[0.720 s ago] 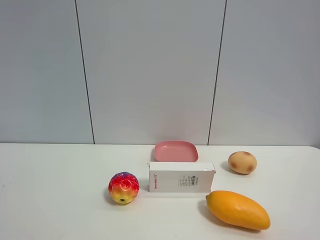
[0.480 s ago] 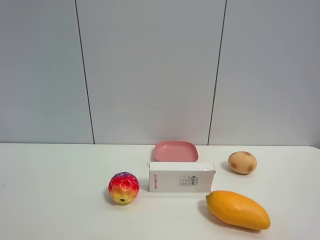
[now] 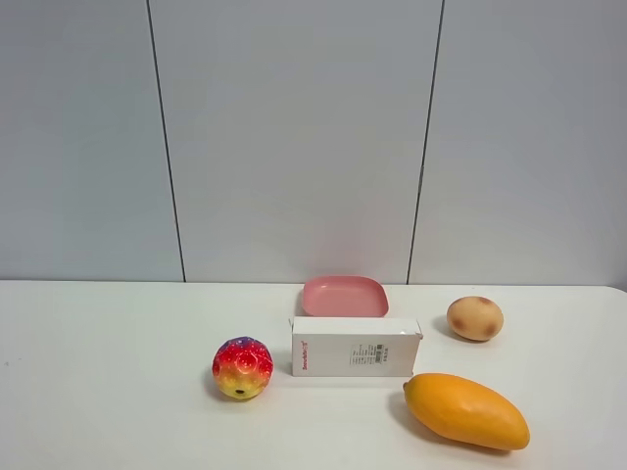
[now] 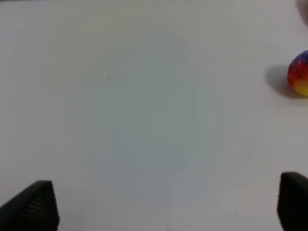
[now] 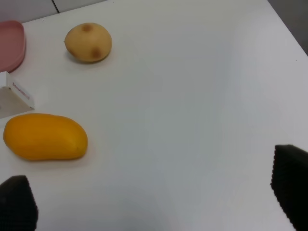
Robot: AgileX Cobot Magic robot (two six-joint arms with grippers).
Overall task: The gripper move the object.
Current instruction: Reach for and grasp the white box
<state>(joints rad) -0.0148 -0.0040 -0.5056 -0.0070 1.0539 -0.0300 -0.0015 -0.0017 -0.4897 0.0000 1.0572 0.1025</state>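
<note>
The carton is white with a small red logo and black print. The ball runs purple to red to yellow, a dimpled rainbow. Pink tray, orange-yellow mango, tan potato with brown blotches, white table. My fingers — black, ribbed.

White worktop, five things lying on it.
The mango lies nearest the right tool, with the potato farther out from it. The white carton is just beside the mango, toward the left tool's side. The pink tray sits close behind the carton, farthest from both tools. The rainbow ball lies well ahead of the left tool, off toward the right tool's side.
</note>
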